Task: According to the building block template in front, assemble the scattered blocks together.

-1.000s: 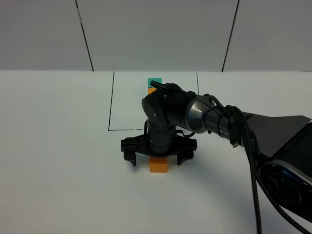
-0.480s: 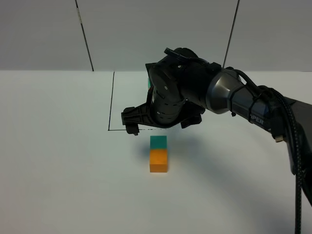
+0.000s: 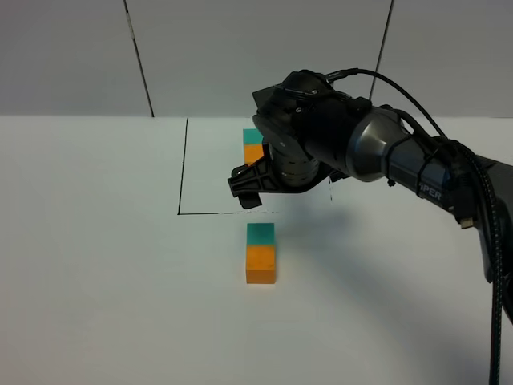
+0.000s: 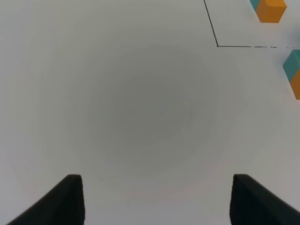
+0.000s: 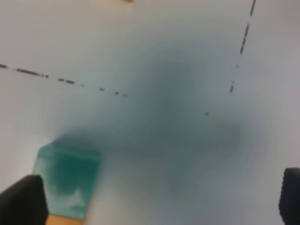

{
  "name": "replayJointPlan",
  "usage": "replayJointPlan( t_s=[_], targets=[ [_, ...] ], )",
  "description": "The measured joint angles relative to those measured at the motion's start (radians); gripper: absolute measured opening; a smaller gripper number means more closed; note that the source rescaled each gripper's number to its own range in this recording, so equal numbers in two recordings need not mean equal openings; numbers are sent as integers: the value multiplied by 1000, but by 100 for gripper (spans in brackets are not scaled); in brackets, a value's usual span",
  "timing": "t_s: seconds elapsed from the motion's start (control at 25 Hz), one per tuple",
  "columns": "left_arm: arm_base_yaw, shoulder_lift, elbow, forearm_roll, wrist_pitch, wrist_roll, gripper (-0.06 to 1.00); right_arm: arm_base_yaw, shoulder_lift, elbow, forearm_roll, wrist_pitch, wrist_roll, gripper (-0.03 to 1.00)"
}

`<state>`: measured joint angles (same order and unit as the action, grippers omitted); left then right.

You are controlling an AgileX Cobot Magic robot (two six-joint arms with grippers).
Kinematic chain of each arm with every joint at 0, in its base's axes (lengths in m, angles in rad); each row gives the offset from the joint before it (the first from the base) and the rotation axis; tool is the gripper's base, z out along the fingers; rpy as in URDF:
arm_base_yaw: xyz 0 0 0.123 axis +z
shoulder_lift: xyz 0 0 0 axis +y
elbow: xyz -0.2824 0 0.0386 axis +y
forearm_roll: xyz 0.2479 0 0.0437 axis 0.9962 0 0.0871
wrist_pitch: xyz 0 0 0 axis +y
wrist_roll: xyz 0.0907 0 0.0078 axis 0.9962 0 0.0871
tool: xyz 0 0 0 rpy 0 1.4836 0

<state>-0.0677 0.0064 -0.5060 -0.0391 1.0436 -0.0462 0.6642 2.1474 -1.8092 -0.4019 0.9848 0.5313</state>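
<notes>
The scattered teal cube (image 3: 260,233) and orange cube (image 3: 261,265) lie joined on the white table, teal on the far side, just in front of the black outline (image 3: 183,168). The template pair, a teal cube (image 3: 253,135) and an orange cube (image 3: 253,152), sits inside that outline at the back. My right gripper (image 3: 284,191) hovers open and empty above the outline's front edge, behind the joined pair. The right wrist view shows the teal cube (image 5: 68,180) with an orange sliver (image 5: 61,219) below the open gripper (image 5: 157,201). My left gripper (image 4: 157,201) is open over bare table.
The left wrist view shows the joined cubes (image 4: 294,75) at its edge and the template's orange cube (image 4: 271,9) beyond the outline corner (image 4: 217,45). The right arm (image 3: 433,172) reaches in from the right. A grey panelled wall (image 3: 256,56) stands behind the table.
The right gripper was low over the cubes, then rose and moved back toward the outline. The teal cube now lies uncovered against the orange cube.
</notes>
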Motion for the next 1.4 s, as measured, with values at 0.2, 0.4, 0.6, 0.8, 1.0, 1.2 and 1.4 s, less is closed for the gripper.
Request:
replayJointPlan(
  t_s=[0.2, 0.4, 0.6, 0.8, 1.0, 1.2, 1.4],
  targets=[
    [0, 0, 0, 0, 0, 0, 40, -160, 0, 0, 65, 62, -41, 100],
    [0, 0, 0, 0, 0, 0, 40, -321, -10, 0, 114, 182, -118, 100],
    [0, 0, 0, 0, 0, 0, 40, -399, -80, 1, 155, 224, -161, 92],
    [0, 0, 0, 0, 0, 0, 40, -408, -202, 7, 162, 226, -179, 82],
    [0, 0, 0, 0, 0, 0, 40, -410, -384, 112, 178, 226, -192, 82],
    [0, 0, 0, 0, 0, 0, 40, -410, -621, 346, 178, 228, -184, 81],
    [0, 0, 0, 0, 0, 1, 40, -410, -951, 627, 181, 187, -148, 81]
  ],
)
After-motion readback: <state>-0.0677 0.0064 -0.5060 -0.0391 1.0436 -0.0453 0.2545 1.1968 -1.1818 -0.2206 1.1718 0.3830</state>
